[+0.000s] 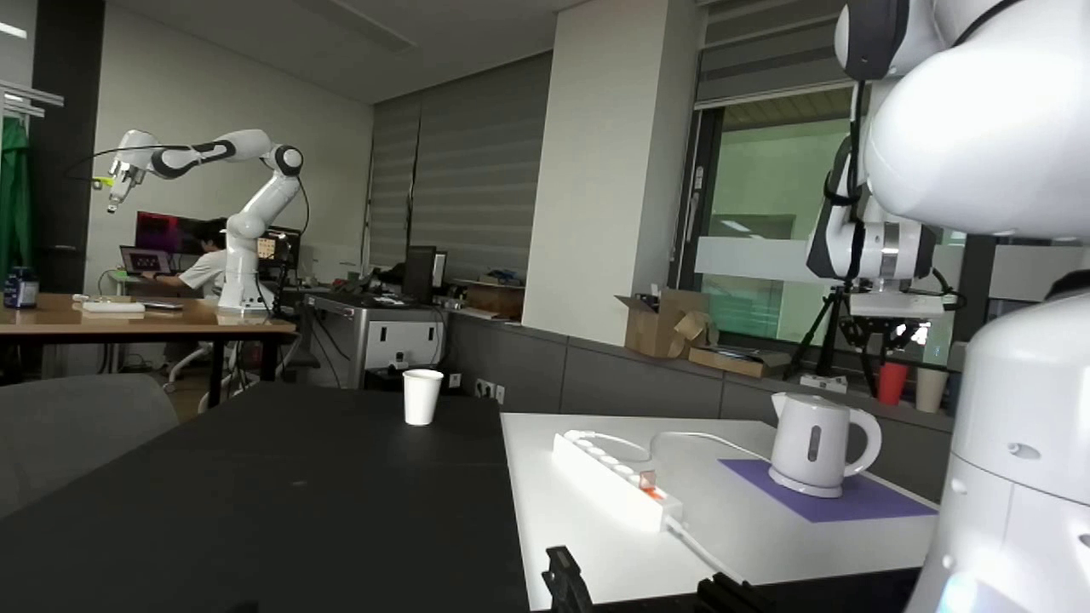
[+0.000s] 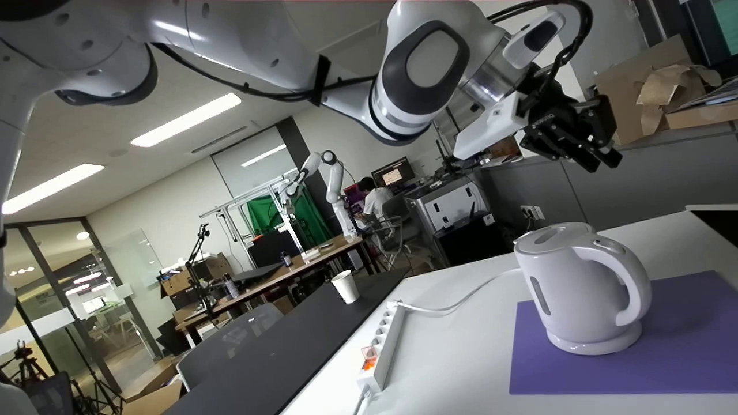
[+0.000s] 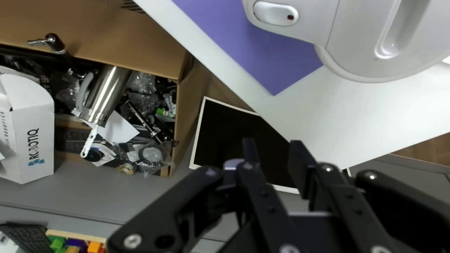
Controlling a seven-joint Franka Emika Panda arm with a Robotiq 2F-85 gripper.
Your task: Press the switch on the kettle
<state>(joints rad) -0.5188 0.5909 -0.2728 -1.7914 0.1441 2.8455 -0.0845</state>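
Note:
The white kettle [image 1: 805, 438] stands upright on a purple mat, its loop handle to one side. It also shows in another exterior view [image 2: 571, 282]. In the wrist view the kettle's top [image 3: 365, 28] is cut off at the upper right. There the white switch [image 3: 276, 13] with a small dark red mark sits on the handle end. My gripper [image 3: 273, 142] is open with a modest gap and nothing between its fingers. In both exterior views the gripper [image 2: 605, 161] [image 1: 886, 340] is in the air above kettle height, apart from the kettle.
The purple mat [image 2: 680, 328] lies on a white table [image 2: 461, 357]. A white power strip [image 1: 609, 485] with an orange switch and white cord lies beside the kettle. A paper cup [image 1: 421, 400] stands on the black table. An open cardboard box [image 3: 147, 52] lies past the table edge.

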